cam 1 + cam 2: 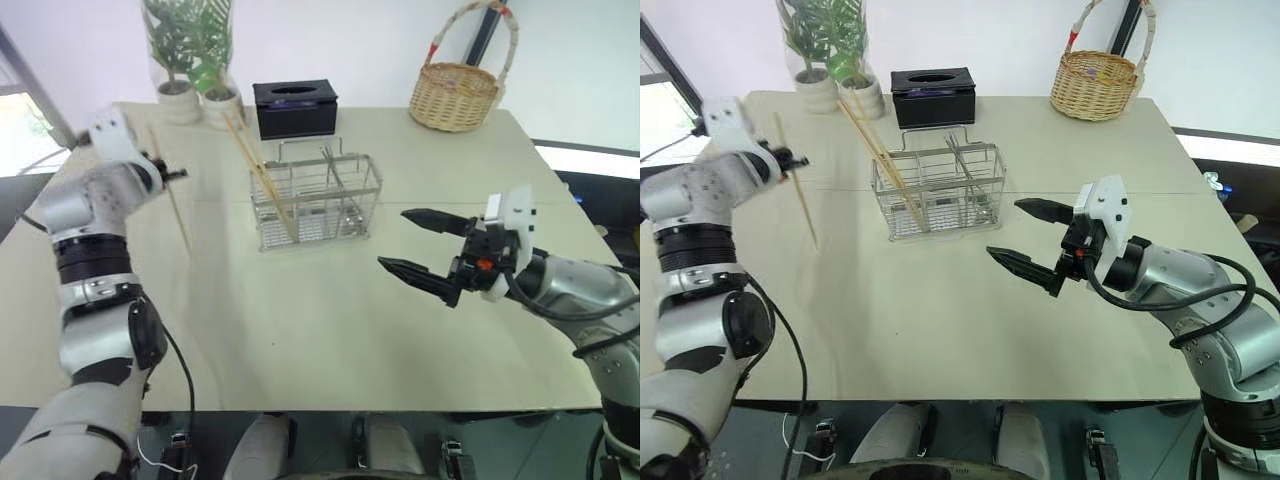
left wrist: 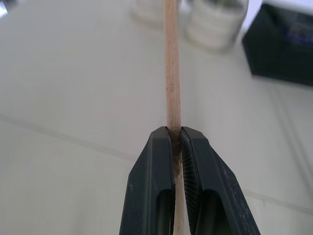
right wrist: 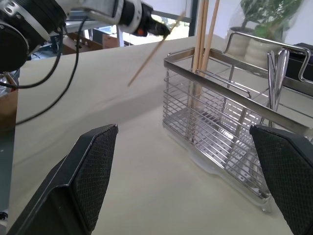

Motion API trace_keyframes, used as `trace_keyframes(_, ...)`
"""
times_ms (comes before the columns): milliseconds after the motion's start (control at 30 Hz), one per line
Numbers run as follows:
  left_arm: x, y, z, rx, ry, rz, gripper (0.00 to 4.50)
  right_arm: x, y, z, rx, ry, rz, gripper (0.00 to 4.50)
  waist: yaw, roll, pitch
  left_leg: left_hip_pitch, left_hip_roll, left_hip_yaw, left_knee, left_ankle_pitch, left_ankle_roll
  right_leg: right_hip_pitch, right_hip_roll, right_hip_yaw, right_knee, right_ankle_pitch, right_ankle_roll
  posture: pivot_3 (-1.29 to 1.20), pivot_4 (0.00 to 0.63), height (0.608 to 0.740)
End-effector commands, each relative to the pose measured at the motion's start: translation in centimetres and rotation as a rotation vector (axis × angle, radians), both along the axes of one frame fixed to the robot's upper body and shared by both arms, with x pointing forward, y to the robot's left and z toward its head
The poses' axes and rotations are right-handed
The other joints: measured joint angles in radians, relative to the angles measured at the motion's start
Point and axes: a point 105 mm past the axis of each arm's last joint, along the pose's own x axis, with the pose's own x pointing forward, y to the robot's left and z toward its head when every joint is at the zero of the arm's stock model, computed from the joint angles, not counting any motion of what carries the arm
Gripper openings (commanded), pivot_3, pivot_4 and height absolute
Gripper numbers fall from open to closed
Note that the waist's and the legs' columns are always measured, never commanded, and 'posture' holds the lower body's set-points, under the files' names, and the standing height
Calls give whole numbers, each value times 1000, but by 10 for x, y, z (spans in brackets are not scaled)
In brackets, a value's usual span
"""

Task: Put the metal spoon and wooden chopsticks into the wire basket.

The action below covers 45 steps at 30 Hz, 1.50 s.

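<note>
While left fingers clamp one chopstick | right fingers spread, empty

Both arms are built of rounded silver-grey shells joined by black ribbed rings. The left gripper has two matte black fingers with finely ridged inner pads (the grooves run crosswise). The right gripper carries long, tapering black fingers with a cross-hatched texture, a white block housing behind them, a small orange-red spot at its 9 o'clock, and black cables looping back along the forearm.
</note>
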Motion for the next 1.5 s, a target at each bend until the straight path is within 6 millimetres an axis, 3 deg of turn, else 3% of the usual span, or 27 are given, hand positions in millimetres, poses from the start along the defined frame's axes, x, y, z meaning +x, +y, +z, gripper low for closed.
trace_keyframes(33,-18,-3,81,30,-332,-20,38,1,-1,10,-9,-44,3,4500,0,-1,0,0,0,0,0,0,0,0,0,0,0,0,0,0,150,650)
trace_keyframes(167,-40,-44,149,-30,-658,-211,38,2,-1,10,-7,-41,-2,4500,1,-1,0,0,0,-1,0,0,0,1,0,-1,-1,0,0,0,150,650)
trace_keyframes(267,-46,-80,171,-146,-735,-382,38,1,-2,10,-7,-43,-12,4500,-1,-1,0,0,0,-1,1,0,1,2,0,-1,-1,0,0,0,150,650)
trace_keyframes(333,-47,-108,173,-164,-740,-501,38,1,-2,11,-3,-45,-21,4500,-3,0,0,1,0,-1,0,1,1,2,0,-1,-1,0,0,0,150,650)
trace_keyframes(433,-43,-142,156,-97,-692,-615,38,-2,-2,10,-1,-48,-36,4500,-6,2,0,1,0,0,0,1,2,2,1,-1,0,0,0,0,150,650)
trace_keyframes(567,-31,-165,122,-55,-607,-681,38,-5,-4,11,11,-55,-75,4500,-6,4,0,2,1,1,0,1,2,1,1,-1,1,0,0,0,150,650)
trace_keyframes(1000,-10,-182,52,37,-500,-679,38,-11,-13,9,26,-47,-147,4500,-2,4,1,1,0,0,0,1,3,2,1,-1,-1,0,0,0,150,650)
trace_keyframes(1133,-9,-187,31,35,-464,-682,1815,-8,-15,10,26,-45,-158,4500,-2,4,1,1,0,0,0,1,3,2,1,-1,-1,0,0,0,150,650)
trace_keyframes(1167,-9,-187,31,25,-464,-682,2144,-7,-15,10,26,-45,-159,4500,-2,4,1,1,0,0,0,1,3,2,1,-1,-1,0,0,0,150,650)
trace_keyframes(1300,-14,-181,39,24,-487,-665,4184,-4,-17,11,23,-46,-161,4500,-3,4,1,1,0,0,0,1,3,2,1,-1,-1,0,0,0,150,650)
trace_keyframes(1333,-15,-179,42,24,-492,-662,4455,-3,-17,11,20,-47,-161,4500,-3,4,1,1,0,0,0,1,3,2,1,-1,-1,0,0,0,150,650)
trace_keyframes(1500,-28,-153,59,107,-509,-659,4455,8,-29,11,-16,-62,-185,4500,-6,4,1,1,0,0,0,1,3,1,1,-1,-1,0,0,0,150,650)
